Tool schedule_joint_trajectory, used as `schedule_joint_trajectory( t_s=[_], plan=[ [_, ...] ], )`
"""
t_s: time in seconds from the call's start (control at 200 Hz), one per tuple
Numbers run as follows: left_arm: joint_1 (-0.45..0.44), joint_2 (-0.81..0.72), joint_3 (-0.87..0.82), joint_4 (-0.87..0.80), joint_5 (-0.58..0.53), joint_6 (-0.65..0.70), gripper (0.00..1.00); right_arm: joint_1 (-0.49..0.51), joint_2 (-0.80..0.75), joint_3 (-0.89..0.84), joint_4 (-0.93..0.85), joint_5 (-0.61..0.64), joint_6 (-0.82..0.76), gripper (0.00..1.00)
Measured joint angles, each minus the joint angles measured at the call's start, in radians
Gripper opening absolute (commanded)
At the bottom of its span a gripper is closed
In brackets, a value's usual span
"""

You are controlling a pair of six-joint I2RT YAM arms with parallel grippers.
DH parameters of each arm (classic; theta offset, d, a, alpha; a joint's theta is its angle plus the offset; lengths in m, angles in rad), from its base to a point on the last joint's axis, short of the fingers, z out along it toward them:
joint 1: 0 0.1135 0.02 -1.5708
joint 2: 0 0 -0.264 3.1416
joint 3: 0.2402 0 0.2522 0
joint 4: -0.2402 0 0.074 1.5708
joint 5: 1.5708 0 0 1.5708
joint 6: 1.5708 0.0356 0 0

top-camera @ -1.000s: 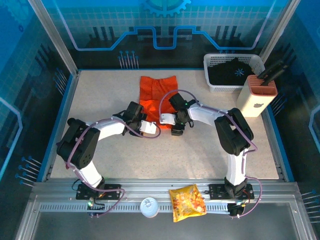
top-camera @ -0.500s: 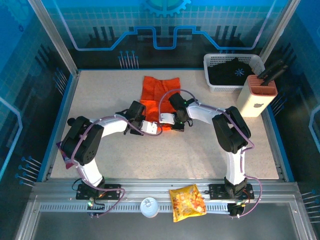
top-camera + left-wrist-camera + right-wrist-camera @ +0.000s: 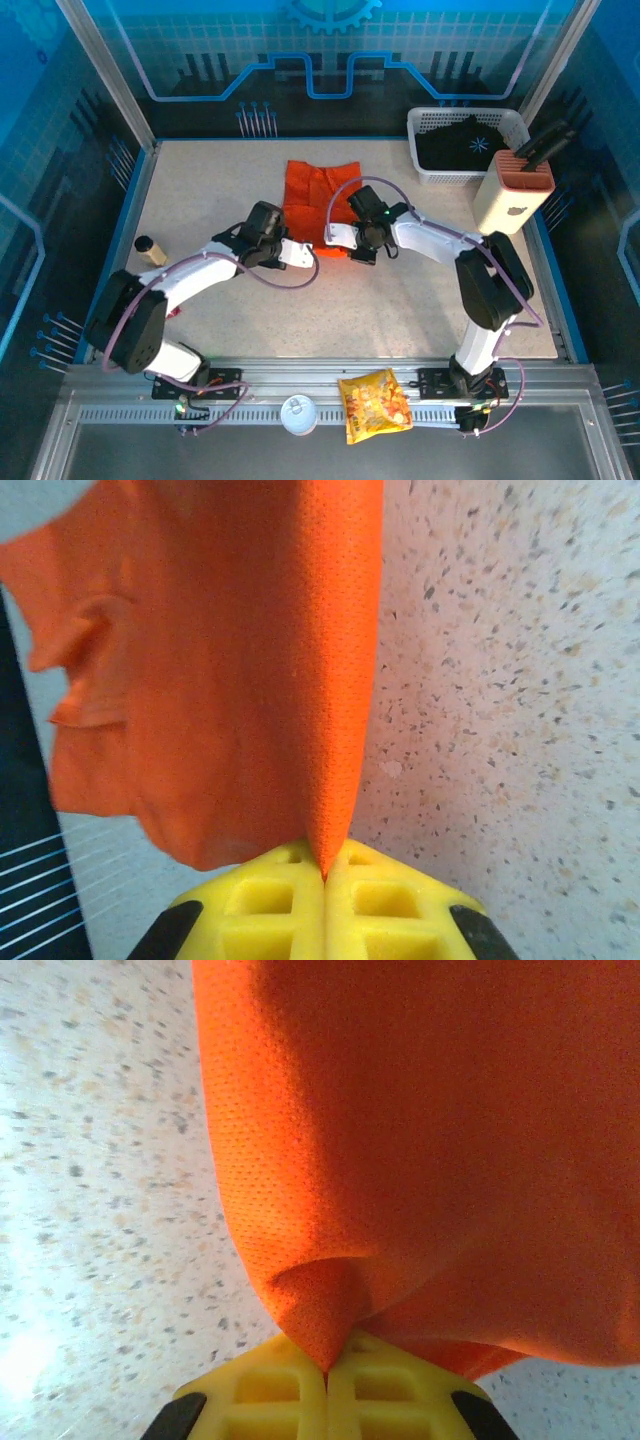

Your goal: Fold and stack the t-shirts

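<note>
The orange t-shirt lies on the speckled table at centre back, with its near edge drawn up. My left gripper is shut on that edge at its left. In the left wrist view the yellow fingers pinch a taut fold of orange t-shirt, the left gripper closed tight. My right gripper is shut on the near edge at its right. In the right wrist view the right gripper nips a pointed tuck of the orange t-shirt. A black t-shirt with a pale starburst lies in the basket.
The white basket stands at the back right, with a cream and salmon knife block in front of it. A small brown cylinder lies at the table's left. A snack bag and a white cup rest on the near rail.
Both grippers went from open to shut on the orange shirt's near edge. Both arms lifted the edge higher, and the left arm's move uncovered the small brown cylinder.
</note>
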Motion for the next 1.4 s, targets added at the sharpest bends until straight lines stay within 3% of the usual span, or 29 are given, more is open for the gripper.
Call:
schedule_joint_trajectory(
  t_s=[0.47, 0.701, 0.911, 1.401],
  plan=[
    [-0.148, -0.338, -0.098, -0.195, -0.064, -0.093, 0.0, 0.206, -0.396, -0.13, -0.088, 0.117, 0.087, 0.0],
    [-0.175, -0.412, -0.09, -0.253, -0.087, -0.108, 0.0, 0.258, -0.468, -0.128, -0.153, 0.172, 0.131, 0.0],
    [-0.168, -0.333, -0.014, -0.251, -0.093, -0.102, 0.0, 0.237, -0.463, -0.082, -0.172, 0.208, 0.153, 0.0],
    [0.002, 0.066, 0.312, -0.169, 0.005, -0.035, 0.0, -0.019, -0.25, 0.053, -0.099, 0.138, 0.188, 0.0]
  ],
)
